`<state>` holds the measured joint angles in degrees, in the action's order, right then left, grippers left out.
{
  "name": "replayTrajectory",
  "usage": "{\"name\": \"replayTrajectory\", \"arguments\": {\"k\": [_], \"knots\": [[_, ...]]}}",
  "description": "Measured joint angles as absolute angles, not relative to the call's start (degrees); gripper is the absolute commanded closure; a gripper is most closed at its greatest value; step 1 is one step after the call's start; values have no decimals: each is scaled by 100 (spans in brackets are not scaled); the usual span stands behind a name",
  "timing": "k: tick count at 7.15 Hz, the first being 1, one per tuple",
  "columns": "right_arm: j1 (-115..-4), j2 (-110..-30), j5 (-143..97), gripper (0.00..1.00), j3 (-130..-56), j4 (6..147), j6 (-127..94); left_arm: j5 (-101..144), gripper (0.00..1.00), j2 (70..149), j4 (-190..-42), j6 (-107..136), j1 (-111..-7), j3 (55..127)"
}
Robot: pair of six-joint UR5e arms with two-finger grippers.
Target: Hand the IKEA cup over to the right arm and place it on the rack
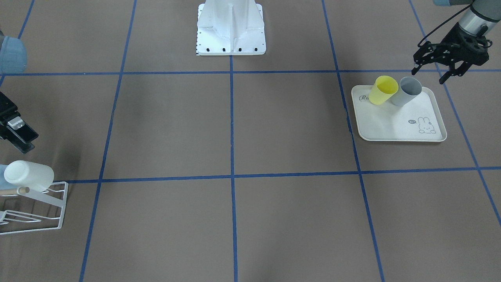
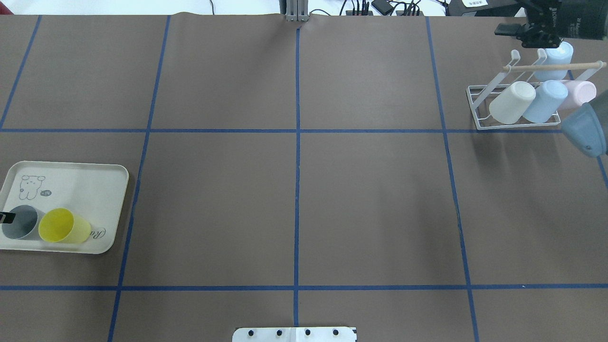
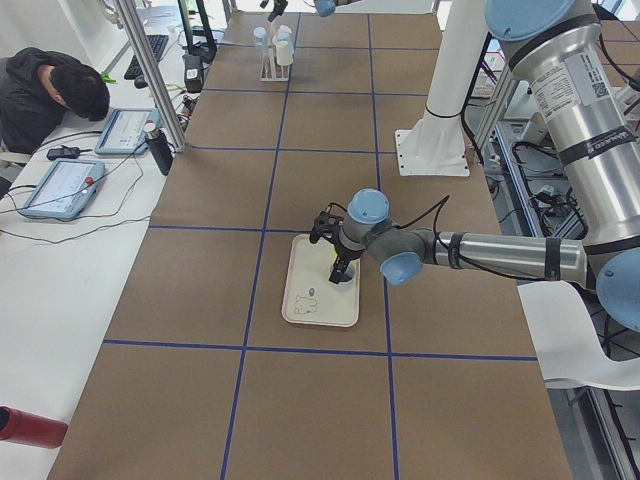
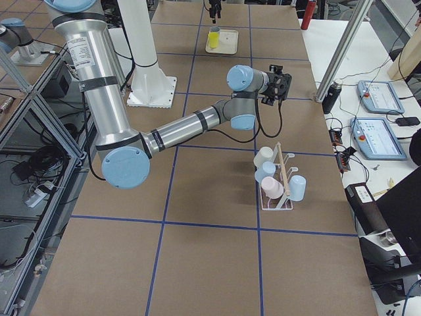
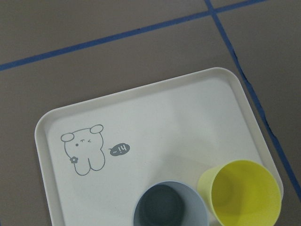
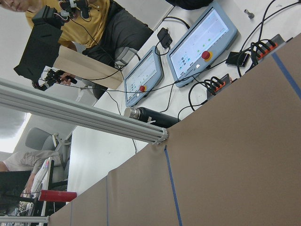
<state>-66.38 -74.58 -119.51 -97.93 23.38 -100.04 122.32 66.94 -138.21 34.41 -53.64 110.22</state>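
**Left gripper open above the cups on the tray**

The left gripper (image 1: pixel 427 77) hangs with its fingers spread wide and nothing between them. Just below it, on the cream rabbit-print tray (image 1: pixel 395 125), the grey cup (image 1: pixel 407 92) stands mouth up. The yellow cup (image 1: pixel 381 91) is right beside the grey one, on the side toward the table's middle. At the far end of the table the right gripper (image 4: pixel 277 82) hovers; its fingers are wide open. Beneath and close to it sits the white wire rack (image 1: pixel 51 199), carrying a white cup (image 2: pixel 510 102), two pale blue cups (image 2: pixel 546 100) and a pink cup (image 2: pixel 582 92).
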Motion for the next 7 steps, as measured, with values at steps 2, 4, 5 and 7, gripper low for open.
{"name": "replayTrajectory", "arguments": {"k": [2, 4, 5, 7], "knots": [[-6553, -7448, -11946, 0, -9803, 2338, -10061, 12234, 12, 6963, -13809, 3427, -5247, 10605], [-6500, -7445, -11939, 0, -9834, 2338, -10123, 12234, 25, 7044, -13808, 3414, -5222, 10413], [-6491, -7445, -11937, 0, -9838, 2338, -10135, 12234, 38, 7047, -13808, 3412, -5206, 10391], [-6487, -7444, -11941, 0, -9841, 2334, -10142, 12234, 80, 7042, -13808, 3410, -5165, 10382]]}}
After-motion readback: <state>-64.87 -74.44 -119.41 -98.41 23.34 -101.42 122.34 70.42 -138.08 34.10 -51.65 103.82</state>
